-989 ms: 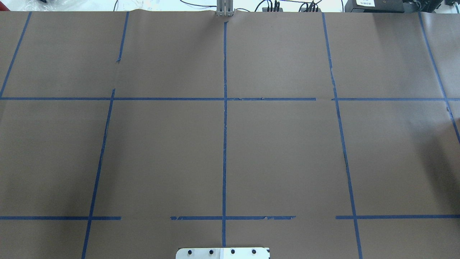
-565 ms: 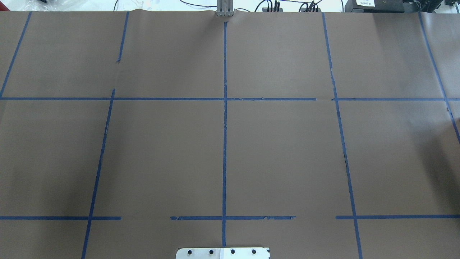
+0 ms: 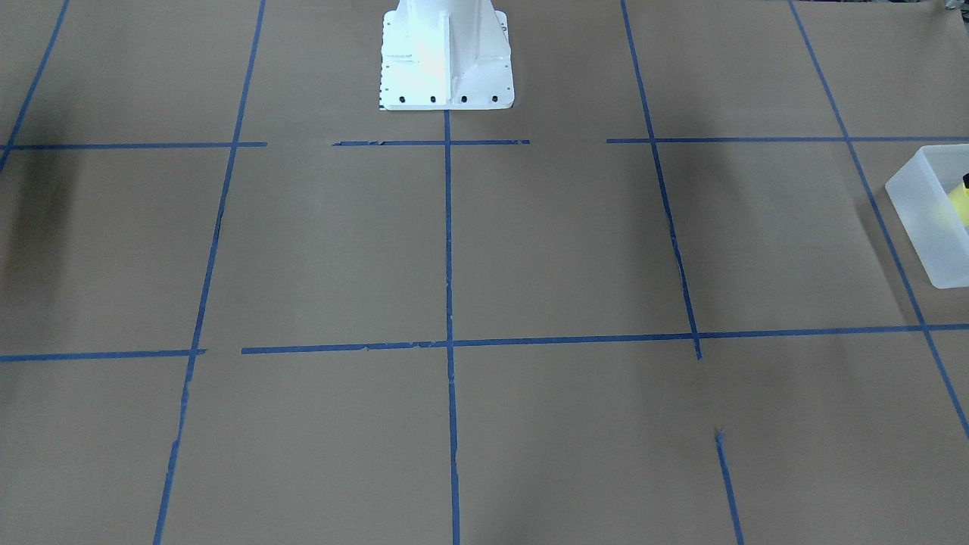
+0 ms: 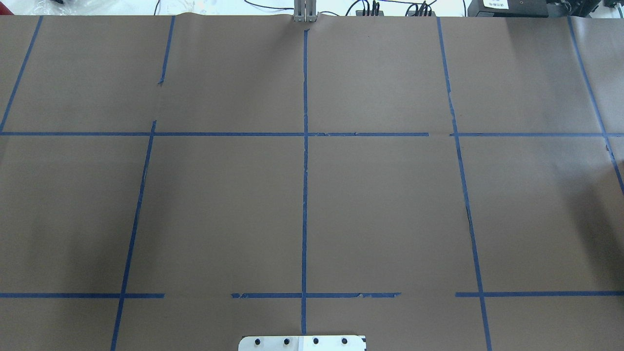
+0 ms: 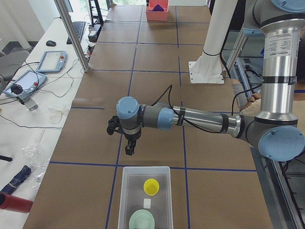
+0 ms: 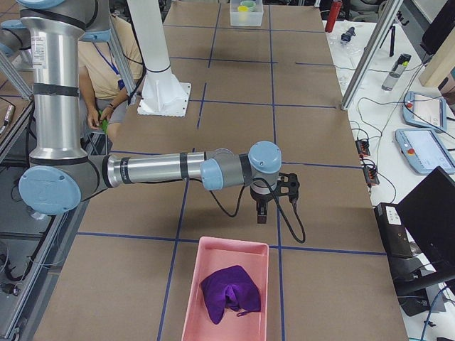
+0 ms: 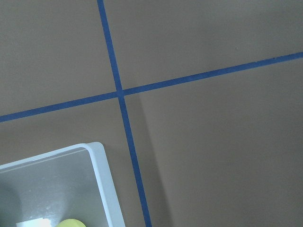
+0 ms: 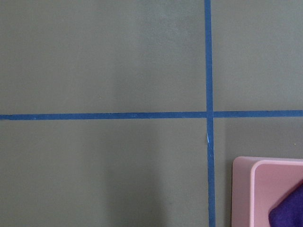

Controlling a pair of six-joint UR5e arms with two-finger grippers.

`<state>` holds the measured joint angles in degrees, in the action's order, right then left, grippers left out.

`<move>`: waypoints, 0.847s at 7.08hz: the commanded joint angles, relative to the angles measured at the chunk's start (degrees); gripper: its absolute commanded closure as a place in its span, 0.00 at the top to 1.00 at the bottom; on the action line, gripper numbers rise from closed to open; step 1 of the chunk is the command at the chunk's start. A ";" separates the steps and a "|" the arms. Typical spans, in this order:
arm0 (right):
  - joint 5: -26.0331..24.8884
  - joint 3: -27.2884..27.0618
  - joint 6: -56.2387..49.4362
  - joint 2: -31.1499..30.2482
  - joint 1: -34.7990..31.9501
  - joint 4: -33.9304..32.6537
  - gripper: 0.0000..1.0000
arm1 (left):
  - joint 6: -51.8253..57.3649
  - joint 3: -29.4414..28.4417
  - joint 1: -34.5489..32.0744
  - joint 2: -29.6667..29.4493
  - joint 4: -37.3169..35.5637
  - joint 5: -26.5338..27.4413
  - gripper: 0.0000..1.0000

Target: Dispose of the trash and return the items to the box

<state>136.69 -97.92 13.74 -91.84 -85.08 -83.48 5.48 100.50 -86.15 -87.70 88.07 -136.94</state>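
Frosted box [image 5: 145, 168] cut off, yellow cup [image 5: 151, 186] and mint bowl [image 5: 142, 221] inside; jaws' state impossible to tell.

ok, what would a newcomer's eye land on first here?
Two grippers hang well above the brown paper-covered table, the left gripper near one end and the right gripper near the other. Beside the left one sits a translucent frosted-white rectangular plastic bin holding a small yellow tapered plastic cup and a pale mint-green round plastic bowl. Beside the right one, a pink rectangular plastic tray holds a crumpled purple cloth.
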 commanded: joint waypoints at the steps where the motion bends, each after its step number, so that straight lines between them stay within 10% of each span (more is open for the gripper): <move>1: -0.54 2.19 -0.30 1.21 0.17 -0.01 1.00 | -0.03 0.13 0.11 -0.10 0.09 0.00 1.00; 6: -0.63 5.28 -11.62 1.67 -0.17 -2.72 1.00 | -0.03 -0.05 0.11 0.07 0.18 0.09 1.00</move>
<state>136.19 -92.96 5.79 -89.62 -84.83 -84.85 5.45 100.03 -85.91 -87.83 88.31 -136.86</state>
